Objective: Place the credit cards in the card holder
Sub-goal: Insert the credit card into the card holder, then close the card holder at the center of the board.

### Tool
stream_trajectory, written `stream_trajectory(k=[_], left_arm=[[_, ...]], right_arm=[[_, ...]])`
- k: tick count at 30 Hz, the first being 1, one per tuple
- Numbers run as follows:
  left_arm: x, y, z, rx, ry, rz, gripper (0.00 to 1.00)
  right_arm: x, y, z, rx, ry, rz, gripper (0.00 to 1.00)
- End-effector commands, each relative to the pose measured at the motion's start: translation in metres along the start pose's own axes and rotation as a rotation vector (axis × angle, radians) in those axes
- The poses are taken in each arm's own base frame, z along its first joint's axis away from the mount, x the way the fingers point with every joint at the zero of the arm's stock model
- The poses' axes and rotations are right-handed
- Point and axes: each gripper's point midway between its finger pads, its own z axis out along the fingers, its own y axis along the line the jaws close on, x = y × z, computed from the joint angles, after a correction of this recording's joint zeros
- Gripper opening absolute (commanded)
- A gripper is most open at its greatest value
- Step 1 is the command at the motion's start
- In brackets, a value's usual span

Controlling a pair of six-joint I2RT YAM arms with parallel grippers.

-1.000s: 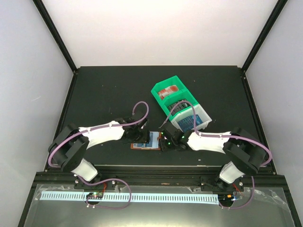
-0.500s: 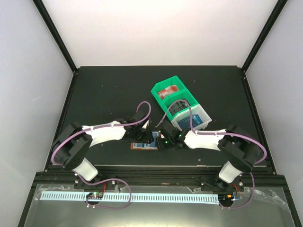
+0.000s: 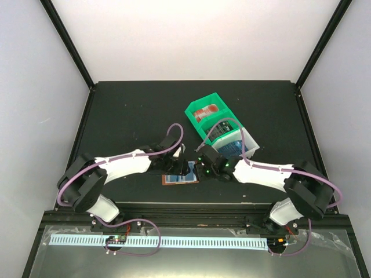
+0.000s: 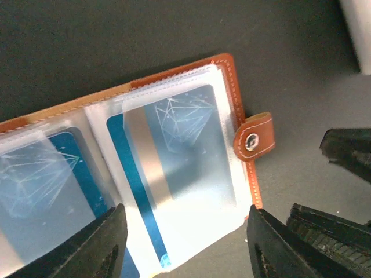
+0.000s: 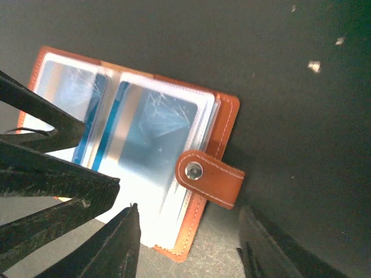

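The brown leather card holder (image 3: 178, 179) lies open and flat on the black desk (image 3: 127, 116), close to the near edge and between the two arms. Its clear plastic sleeves face up. A blue plastic card with a pale line pattern and a grey stripe (image 4: 168, 145) sits in the sleeve on the holder's strap side. A second blue card (image 4: 40, 179) sits in the sleeve of the other page. The narrow brown strap with a metal snap button (image 4: 254, 139) sticks out past the holder's edge, unfastened.

The left hand (image 4: 184, 207) hangs over the strap-side page. Its black fingers (image 4: 101, 249) are spread wide, one to each side of that page, and they grip nothing. Whether they touch the sleeve cannot be told. The right hand (image 5: 188, 208) is low over the holder's strap edge, opposite the left hand. Its fingers (image 5: 119, 243) are also spread, with nothing held between them.

Beyond the holder and to its right stands a white plastic bin (image 3: 249, 138), partly covered by the right arm, with bluish cards (image 3: 226, 140) inside. Farther from the holder, and touching the white bin, is a green plastic bin (image 3: 191, 110) holding red cards (image 3: 206, 113).
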Motion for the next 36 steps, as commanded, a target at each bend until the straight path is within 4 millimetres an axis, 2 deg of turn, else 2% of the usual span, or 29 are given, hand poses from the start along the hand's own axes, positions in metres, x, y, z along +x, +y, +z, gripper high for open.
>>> stream_trajectory(k=[1,6,14,19,23,31,36], left_arm=[[-0.021,-0.005,-0.029,-0.048,-0.109,0.014,0.61],[-0.021,0.041,-0.038,-0.188,-0.176,-0.097,0.69],[-0.004,0.081,-0.044,-0.187,-0.198,-0.213,0.82],[0.007,0.086,-0.033,-0.123,-0.151,-0.237,0.89],[0.011,0.081,-0.023,-0.058,-0.105,-0.236,0.89],[0.013,0.081,-0.022,-0.041,-0.099,-0.247,0.87],[0.014,0.079,-0.019,-0.027,-0.087,-0.249,0.87]], right_arm=[[-0.019,-0.005,-0.007,0.072,-0.033,-0.043,0.51],[-0.024,-0.009,0.007,0.146,0.009,-0.057,0.53],[-0.02,-0.014,0.02,0.258,0.054,-0.128,0.59],[-0.014,-0.023,0.024,0.32,0.07,-0.129,0.57],[-0.012,-0.033,0.023,0.369,0.066,-0.112,0.51],[-0.015,-0.054,0.012,0.493,0.022,-0.079,0.39],[-0.021,-0.055,0.011,0.51,-0.002,-0.073,0.28]])
